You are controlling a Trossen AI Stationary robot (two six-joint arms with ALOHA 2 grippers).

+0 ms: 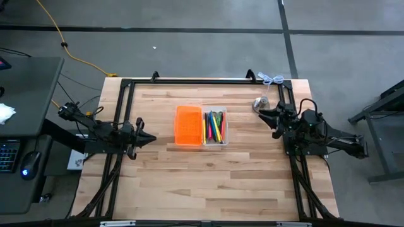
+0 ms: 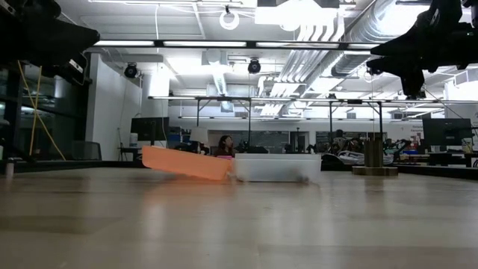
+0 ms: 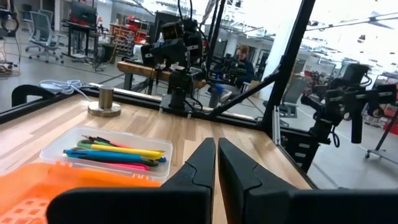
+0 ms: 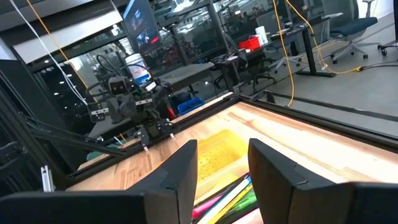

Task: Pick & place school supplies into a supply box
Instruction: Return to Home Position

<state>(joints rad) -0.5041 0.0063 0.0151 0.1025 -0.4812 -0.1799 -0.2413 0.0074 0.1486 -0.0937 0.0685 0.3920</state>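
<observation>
1. The left tool (image 3: 216, 143) hangs over the left part of the surface (image 1: 208, 183). Its two fingers are pressed together with only a hairline slit between them, and they grip nothing. It faces the supply box.
2. The right tool (image 4: 221, 152) hangs over the right side of the surface. Its two fingers are spread apart with nothing between them, and it also faces the box.
3. One supply box (image 1: 188, 126) lies opened out in the middle of the surface, between the two tools and well apart from both. It has two halves side by side.
   - The orange half is on the left arm's side. In the low view it sits tilted, with its outer edge raised.
   - The clear tray (image 1: 215, 128) is on the right arm's side and rests flat.
4. The school supplies (image 3: 118, 154) lie inside the clear tray, packed lengthwise against one another. Yellow, blue, pink, green and dark pieces show, but they overlap too much to count.
5. One silver metal object (image 1: 260, 103) stands upright on the surface, just beside the right tool towards the far edge.
6. One pale cable (image 1: 273, 79) lies coiled at the far right corner of the frame.
7. Two people are in the room beyond the surface.
</observation>
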